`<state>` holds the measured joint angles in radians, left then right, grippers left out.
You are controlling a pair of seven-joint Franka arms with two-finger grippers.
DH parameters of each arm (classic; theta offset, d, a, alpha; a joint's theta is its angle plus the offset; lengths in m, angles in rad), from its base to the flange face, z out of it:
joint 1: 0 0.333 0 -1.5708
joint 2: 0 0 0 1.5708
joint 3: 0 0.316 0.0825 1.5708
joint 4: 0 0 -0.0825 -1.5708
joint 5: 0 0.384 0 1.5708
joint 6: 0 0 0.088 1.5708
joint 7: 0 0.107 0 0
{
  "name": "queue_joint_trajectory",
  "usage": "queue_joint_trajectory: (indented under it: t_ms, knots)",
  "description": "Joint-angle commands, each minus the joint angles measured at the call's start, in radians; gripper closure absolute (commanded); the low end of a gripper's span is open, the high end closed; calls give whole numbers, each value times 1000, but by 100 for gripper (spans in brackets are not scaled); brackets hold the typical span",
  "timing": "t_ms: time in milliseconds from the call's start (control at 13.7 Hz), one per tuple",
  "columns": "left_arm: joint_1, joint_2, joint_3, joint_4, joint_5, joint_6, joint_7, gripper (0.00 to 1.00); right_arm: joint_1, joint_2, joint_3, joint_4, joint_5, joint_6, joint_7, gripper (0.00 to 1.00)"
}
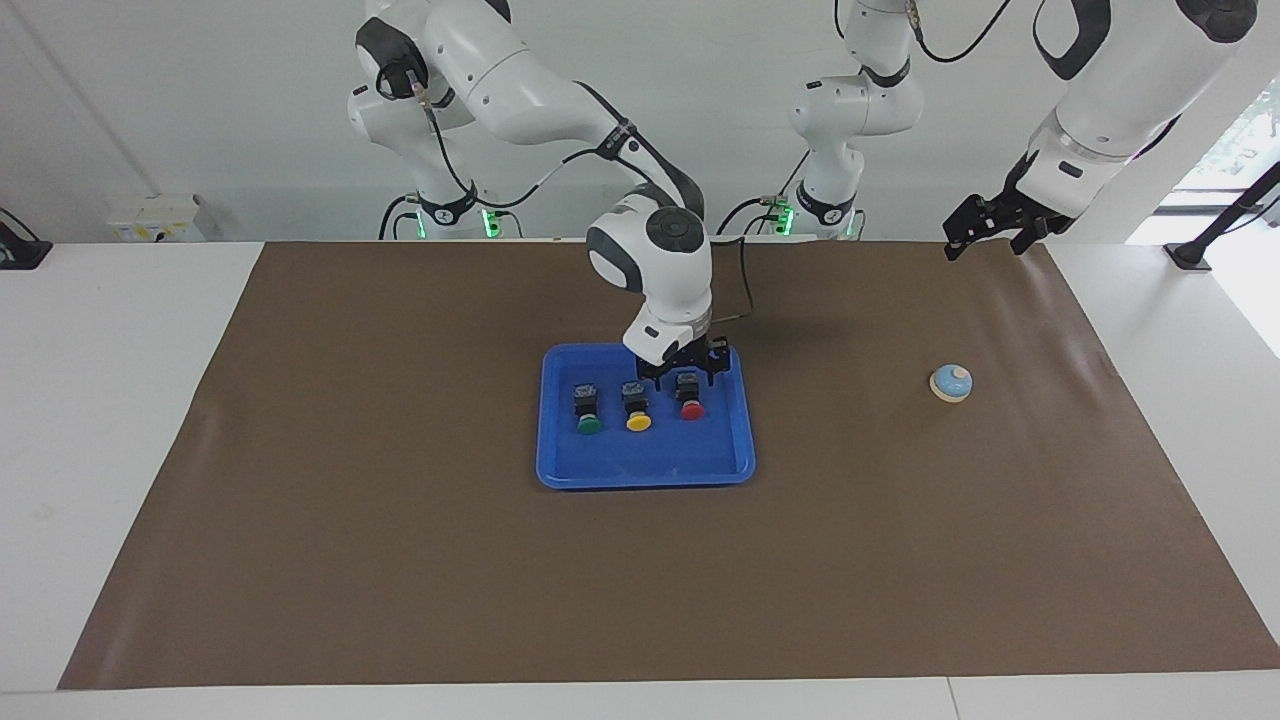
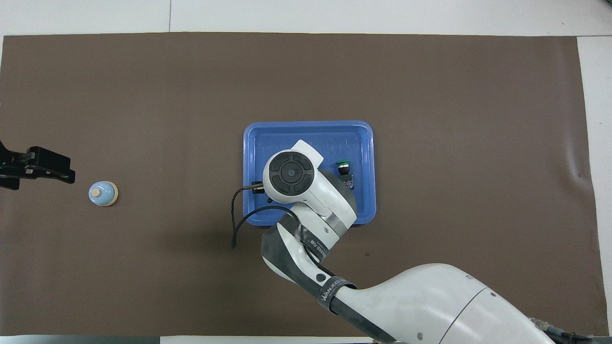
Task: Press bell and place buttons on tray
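The blue tray (image 1: pixel 645 470) lies mid-table, and it shows in the overhead view (image 2: pixel 306 134) too. The green button (image 1: pixel 589 410), yellow button (image 1: pixel 637 408) and red button (image 1: pixel 690 398) lie in a row in it. My right gripper (image 1: pixel 688 372) is low over the red button, its fingers standing apart on either side of the button's black body. In the overhead view only the green button (image 2: pixel 343 168) shows; my right arm hides the other two. The bell (image 1: pixel 951 382) stands toward the left arm's end, also in the overhead view (image 2: pixel 103 193). My left gripper (image 1: pixel 985 228) (image 2: pixel 48 167) waits raised beside the bell.
A brown mat (image 1: pixel 400 500) covers the table. The white tabletop (image 1: pixel 100 400) shows around it. My right arm's cable (image 2: pixel 234 224) hangs over the tray's edge nearest the bell.
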<state>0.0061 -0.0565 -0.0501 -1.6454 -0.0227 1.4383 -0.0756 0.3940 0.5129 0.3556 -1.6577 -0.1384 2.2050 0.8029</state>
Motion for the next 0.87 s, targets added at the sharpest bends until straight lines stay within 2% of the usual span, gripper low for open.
queue_joint_trajectory:
  t_ms: [0,291,801]
  knots:
    - [6,-23,-4,-25,10,17,2,0,-39,-45,2,41,0,-77,41,0]
    - [6,-23,-4,-24,10,19,2,0,-257,-212,10,38,8,-243,1,0]
    - [6,-23,-4,-25,10,17,2,0,-544,-376,-1,38,118,-447,-432,0]
